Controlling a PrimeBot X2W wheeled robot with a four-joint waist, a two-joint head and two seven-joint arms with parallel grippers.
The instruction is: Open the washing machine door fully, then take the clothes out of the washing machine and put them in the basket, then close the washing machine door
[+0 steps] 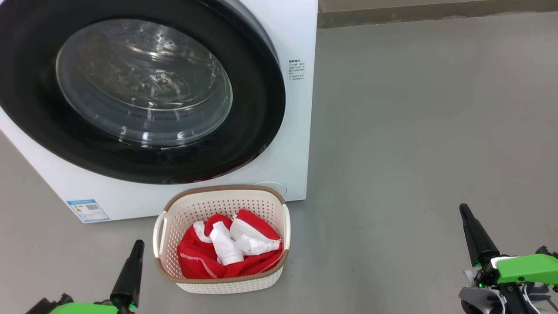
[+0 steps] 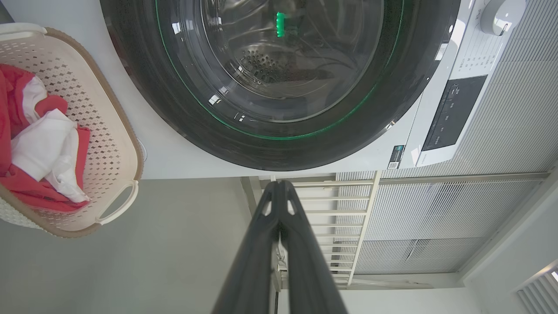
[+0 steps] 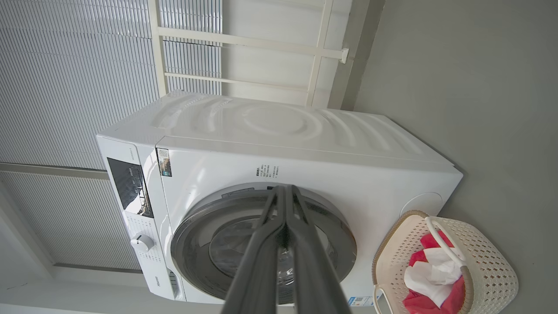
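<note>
Clothes (image 1: 218, 257) lie in the basket (image 1: 224, 188) in the head view, just in front of the washing machine (image 1: 301, 131). Its door (image 1: 261, 109) looks shut. Left wrist view: the left tool (image 2: 279, 186) has its fingers pressed together. Right wrist view: the right tool (image 3: 283, 189) does too. I think only a soft push to check the door is left.

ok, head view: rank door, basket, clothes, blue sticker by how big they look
1. door, cut off by the frame edge, still clearly largest
2. basket
3. clothes, lying inside the basket
4. blue sticker
</note>
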